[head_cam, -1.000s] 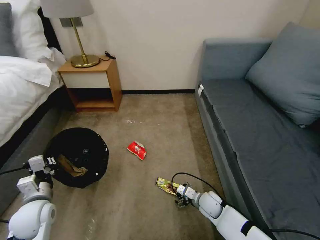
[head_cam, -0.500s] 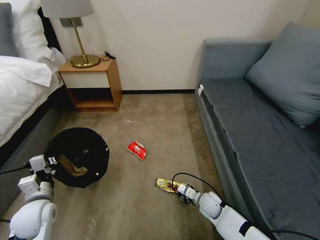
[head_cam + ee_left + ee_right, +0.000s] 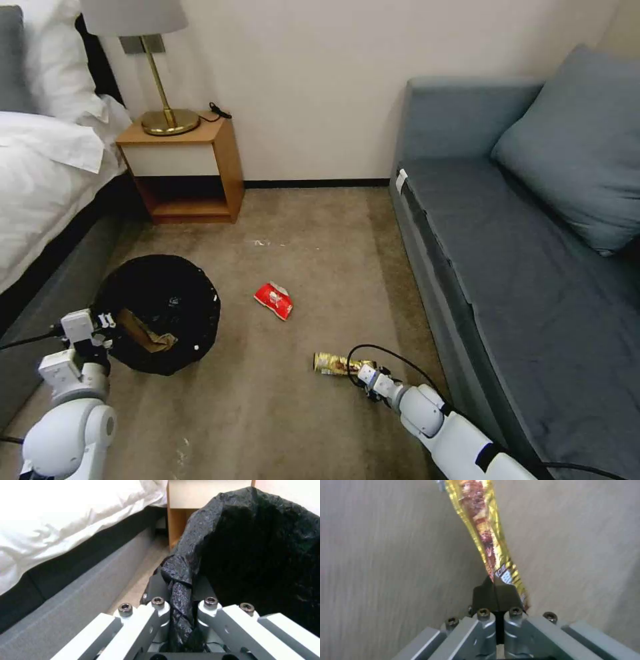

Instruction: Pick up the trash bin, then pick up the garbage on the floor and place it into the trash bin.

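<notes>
Because my right pincer (image 3: 494, 586) has only the very end of the gold-yellow wrapper (image 3: 483, 530) nipped between its closed black pads, I worry most about that thin foil sliding free on the way across to the bin. The wrapper is long, flat, glossy and limp, and it trails toward the top of the right wrist frame with its far end low over the carpet (image 3: 267, 413), so a quick swing could flick or snag it.

At lower left of the head frame my left pincer (image 3: 180, 600) is clamped shut on a bunched fold of the black liner at the rim of the trash bin (image 3: 160, 313). I judge that crinkly film could stretch or pull off the rim, letting the low round bin tip; a brown crumpled paper (image 3: 143, 333) already sits inside.

1 red snack packet (image 3: 274, 300), puffy and creased, lies on the short-pile carpet at frame centre, between bin and wrapper.
</notes>
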Controlling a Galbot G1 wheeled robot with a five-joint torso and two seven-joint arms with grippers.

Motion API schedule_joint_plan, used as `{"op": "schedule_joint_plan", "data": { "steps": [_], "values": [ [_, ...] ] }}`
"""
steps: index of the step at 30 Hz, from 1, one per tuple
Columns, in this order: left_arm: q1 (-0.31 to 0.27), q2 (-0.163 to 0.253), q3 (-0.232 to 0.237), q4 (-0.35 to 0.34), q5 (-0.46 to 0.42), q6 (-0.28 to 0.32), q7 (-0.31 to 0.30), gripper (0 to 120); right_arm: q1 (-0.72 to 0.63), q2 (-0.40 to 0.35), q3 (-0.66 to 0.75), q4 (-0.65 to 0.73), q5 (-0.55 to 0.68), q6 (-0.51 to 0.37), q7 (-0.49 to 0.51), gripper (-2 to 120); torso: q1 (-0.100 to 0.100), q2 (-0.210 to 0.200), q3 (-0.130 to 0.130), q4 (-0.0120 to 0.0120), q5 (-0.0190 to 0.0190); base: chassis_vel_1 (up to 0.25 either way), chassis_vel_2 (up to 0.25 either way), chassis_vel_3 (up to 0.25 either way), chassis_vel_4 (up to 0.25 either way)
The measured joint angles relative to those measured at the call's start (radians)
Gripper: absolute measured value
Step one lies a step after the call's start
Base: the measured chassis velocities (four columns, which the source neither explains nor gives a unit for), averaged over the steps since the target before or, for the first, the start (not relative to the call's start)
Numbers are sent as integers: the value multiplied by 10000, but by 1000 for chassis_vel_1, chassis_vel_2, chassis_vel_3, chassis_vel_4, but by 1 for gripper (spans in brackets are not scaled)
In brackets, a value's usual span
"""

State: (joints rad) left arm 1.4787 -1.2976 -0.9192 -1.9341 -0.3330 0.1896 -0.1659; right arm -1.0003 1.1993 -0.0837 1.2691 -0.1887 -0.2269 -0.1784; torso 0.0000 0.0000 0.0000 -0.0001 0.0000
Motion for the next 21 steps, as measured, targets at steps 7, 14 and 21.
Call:
{"op": "schedule_joint_plan", "data": {
  "steps": [7, 14, 21],
  "values": [
    [61, -71, 157, -41, -33, 0, -1, 5, 231, -10, -359, 1209, 2715, 1269, 1068, 0, -1, 0, 0, 1, 1, 0, 0, 0, 0],
    [178, -255, 371, -220, -45, 0, 99, 5, 923, -92, -1448, 2663, 5687, 2143, 1212, 0, 0, 0, 0, 0, -3, 0, 0, 0, 0],
    [252, -432, 402, -477, -9, 62, 160, 5, 3157, 116, -4088, 2871, 8278, 3700, 1126, 0, -1, 0, 0, 2, -1, 0, 0, 0, 0]
  ]
}}
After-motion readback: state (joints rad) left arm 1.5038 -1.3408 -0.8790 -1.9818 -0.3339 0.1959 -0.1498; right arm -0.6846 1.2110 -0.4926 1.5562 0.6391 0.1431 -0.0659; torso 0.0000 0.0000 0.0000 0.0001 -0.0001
